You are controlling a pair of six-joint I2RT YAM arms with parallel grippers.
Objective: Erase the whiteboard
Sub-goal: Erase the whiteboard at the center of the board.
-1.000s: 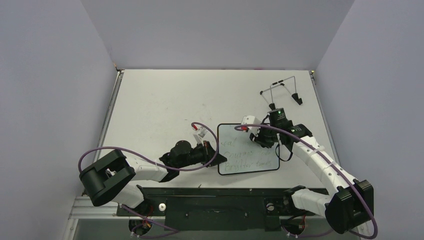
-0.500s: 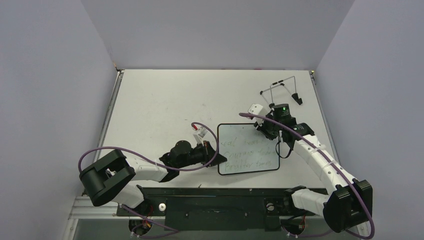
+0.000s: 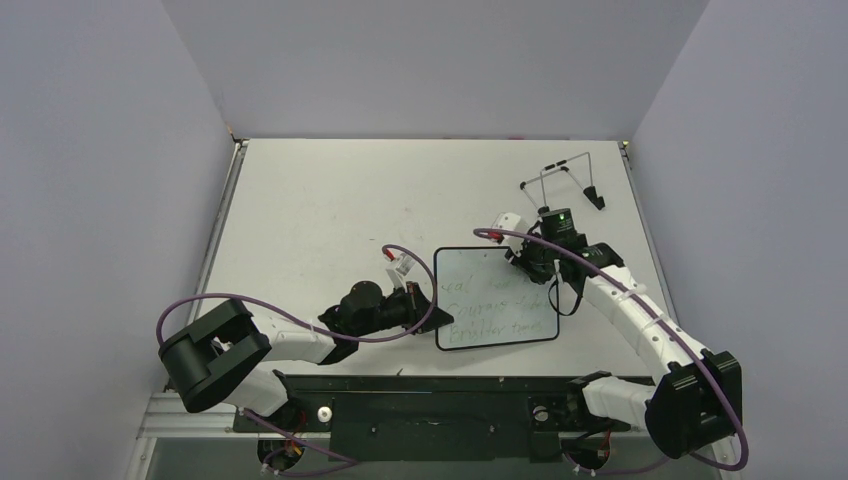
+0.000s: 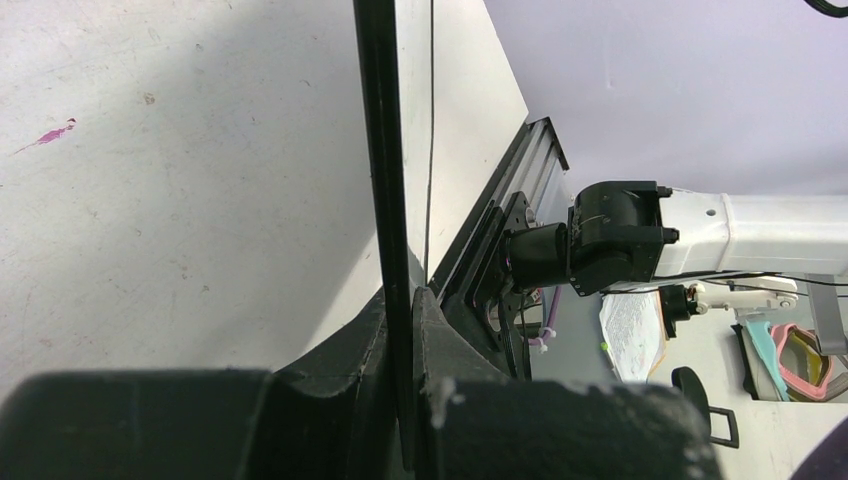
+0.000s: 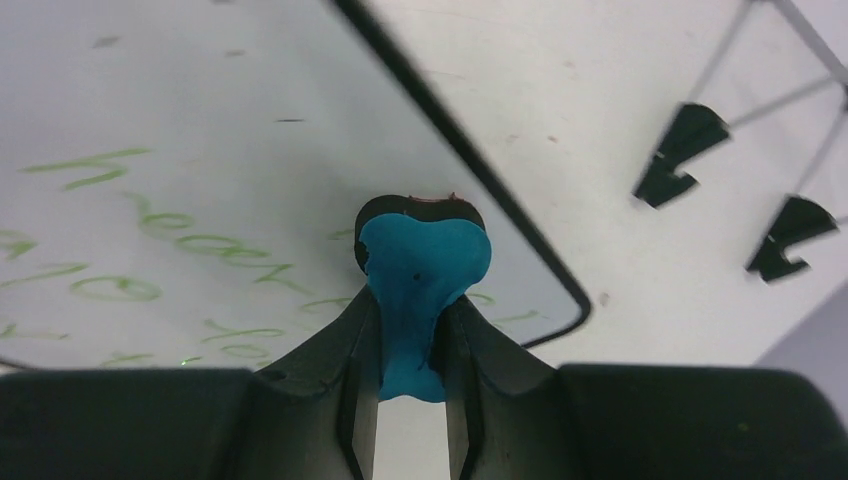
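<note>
The whiteboard (image 3: 497, 297) is held up off the table, white with a thin black rim and green handwriting on it. My left gripper (image 3: 432, 318) is shut on its left rim, which shows edge-on between the jaws in the left wrist view (image 4: 385, 160). My right gripper (image 3: 527, 262) is over the board's upper right part, shut on the blue bone-shaped eraser (image 5: 420, 275). The eraser's black pad end is at the board surface (image 5: 200, 150) near its far right corner, beside the green writing.
A thin wire stand (image 3: 565, 180) with black feet stands behind the right arm at the table's back right; its feet show in the right wrist view (image 5: 680, 150). The table's left edge (image 3: 215, 240) meets the wall. A black rail (image 3: 430, 400) runs along the near edge.
My right gripper moved with the eraser from the board's middle right up toward its upper right corner, then shifted slightly back left. The left arm and the board have not moved.
</note>
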